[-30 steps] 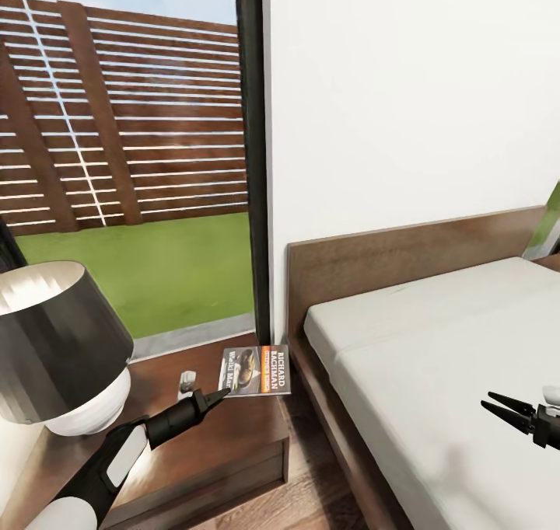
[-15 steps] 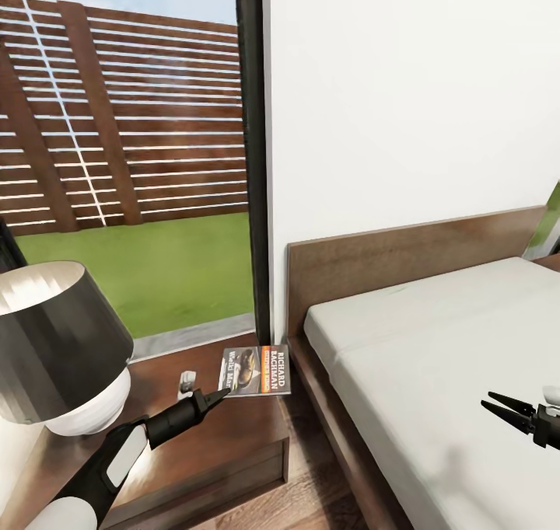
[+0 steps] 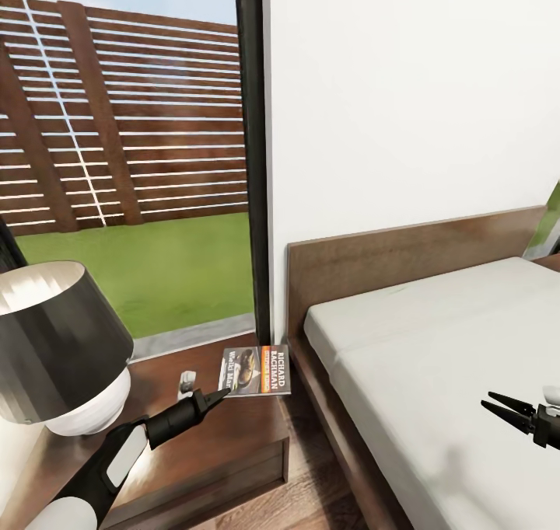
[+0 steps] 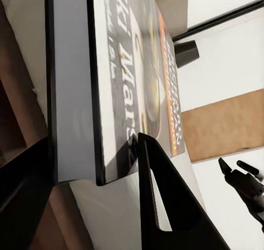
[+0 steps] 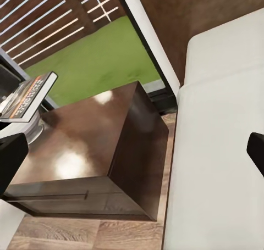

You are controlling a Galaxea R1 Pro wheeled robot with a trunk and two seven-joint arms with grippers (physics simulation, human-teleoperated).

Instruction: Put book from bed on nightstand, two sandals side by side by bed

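Head view: the book [image 3: 256, 370] is gripped at its near edge by the left gripper [image 3: 220, 395], above the nightstand [image 3: 233, 444] beside the bed [image 3: 435, 374]; the right gripper [image 3: 502, 407] hovers spread open.

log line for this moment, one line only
stage: book placement | book: at nightstand far corner, beside bed | left gripper: shut on book edge | right gripper: open over mattress | sandals: pending

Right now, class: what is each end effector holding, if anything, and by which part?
The left end effector grips the book by its edge nearest the robot, above the nightstand. The right end effector is open, holding nothing.
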